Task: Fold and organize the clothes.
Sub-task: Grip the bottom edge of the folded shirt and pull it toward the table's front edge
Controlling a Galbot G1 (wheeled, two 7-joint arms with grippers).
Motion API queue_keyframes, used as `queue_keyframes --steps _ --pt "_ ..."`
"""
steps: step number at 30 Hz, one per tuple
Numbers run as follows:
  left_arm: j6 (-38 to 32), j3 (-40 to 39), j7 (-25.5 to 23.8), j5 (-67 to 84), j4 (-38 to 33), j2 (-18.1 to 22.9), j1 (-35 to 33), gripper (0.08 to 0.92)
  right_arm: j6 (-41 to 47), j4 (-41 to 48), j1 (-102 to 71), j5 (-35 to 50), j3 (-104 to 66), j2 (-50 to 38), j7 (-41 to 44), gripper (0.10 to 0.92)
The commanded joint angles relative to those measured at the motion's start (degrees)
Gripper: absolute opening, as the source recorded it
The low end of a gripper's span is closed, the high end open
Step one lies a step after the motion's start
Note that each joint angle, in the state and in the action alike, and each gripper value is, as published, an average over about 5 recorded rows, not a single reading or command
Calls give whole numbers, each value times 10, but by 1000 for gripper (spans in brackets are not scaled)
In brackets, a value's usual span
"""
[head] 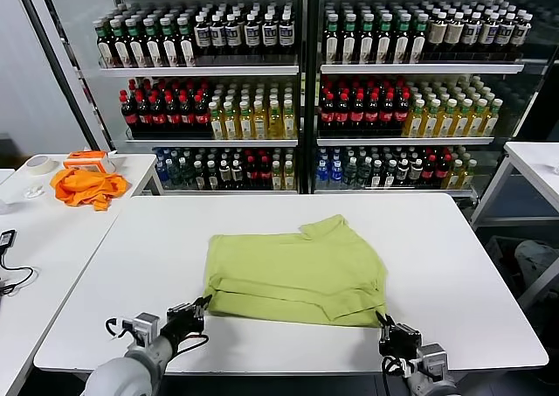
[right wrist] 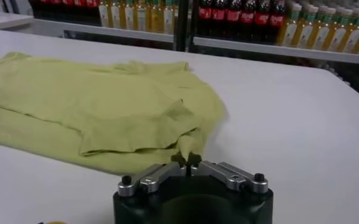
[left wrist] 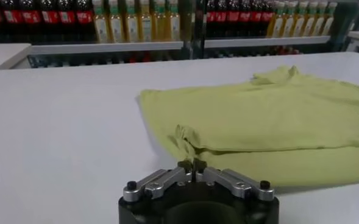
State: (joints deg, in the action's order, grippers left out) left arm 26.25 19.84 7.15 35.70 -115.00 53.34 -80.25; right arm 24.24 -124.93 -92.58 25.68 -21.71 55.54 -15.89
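Observation:
The light yellow-green T-shirt (head: 297, 269) lies plain side up on the white table (head: 454, 274), with its near part folded into layers and a sleeve pointing toward the shelves. My left gripper (head: 203, 304) is at the shirt's near left corner, shut on a pinched-up bit of cloth (left wrist: 185, 137). My right gripper (head: 382, 320) is at the near right corner, shut on a raised fold of cloth (right wrist: 188, 146). The shirt also shows in the left wrist view (left wrist: 270, 115) and in the right wrist view (right wrist: 94, 103). The left gripper (left wrist: 192, 164) and the right gripper (right wrist: 188, 159) sit low at the table's front edge.
An orange cloth (head: 86, 186), a tape roll (head: 38, 163) and an orange-white box (head: 87, 158) lie on a side table at the left. Shelves of bottles (head: 297, 90) stand behind. Another table (head: 541, 160) is at the right. A cable (head: 9, 278) lies at the far left.

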Motion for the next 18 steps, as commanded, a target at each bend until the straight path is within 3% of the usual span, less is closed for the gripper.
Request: queue_keyframes --steps 1,18 --pt "-15 45 4 -15 -50 -2 -87 85 -6 -29 -55 -24 -6 0 3 116" --pt "-1 60 3 -58 -89 7 -118 85 -19 -49 -103 -55 -5 11 6 116"
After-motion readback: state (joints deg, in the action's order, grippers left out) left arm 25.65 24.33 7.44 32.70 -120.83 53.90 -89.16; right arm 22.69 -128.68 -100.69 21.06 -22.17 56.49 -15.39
